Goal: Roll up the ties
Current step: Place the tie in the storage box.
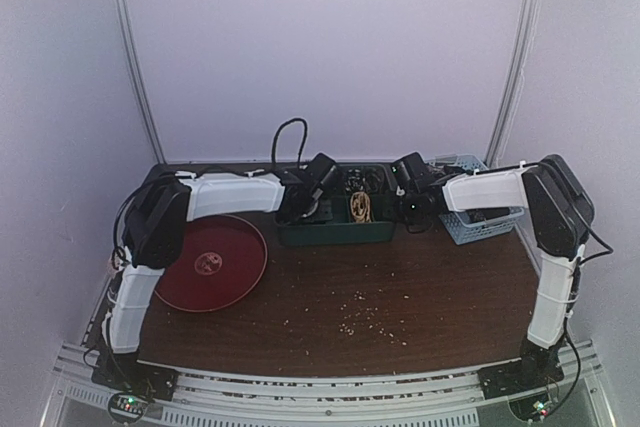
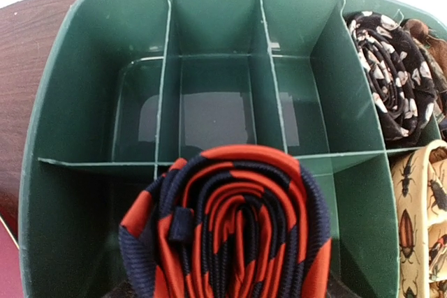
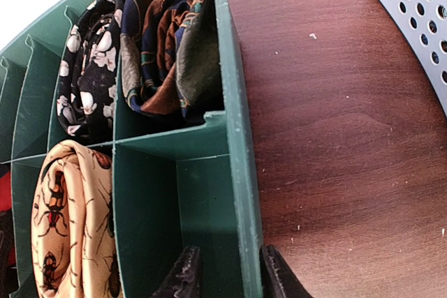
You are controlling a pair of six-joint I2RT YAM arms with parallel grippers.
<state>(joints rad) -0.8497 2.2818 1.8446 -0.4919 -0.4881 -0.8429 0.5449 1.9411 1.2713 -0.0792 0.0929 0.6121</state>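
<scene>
Right wrist only: right gripper [image 3: 225,273] clamped on organizer wall [image 3: 237,172]; left claw unclear.

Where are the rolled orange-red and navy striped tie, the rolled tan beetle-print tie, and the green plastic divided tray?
Striped tie [image 2: 230,225]: left wrist view, coil centre.
Beetle-print tie [image 3: 66,207]: right wrist view, top fold.
Green tray [image 3: 234,123]: right wrist view, outer rim.

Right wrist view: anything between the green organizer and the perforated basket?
Bare stretch. In the right wrist view only wood tabletop with a few crumbs separates the green organizer wall from the perforated basket.
</scene>
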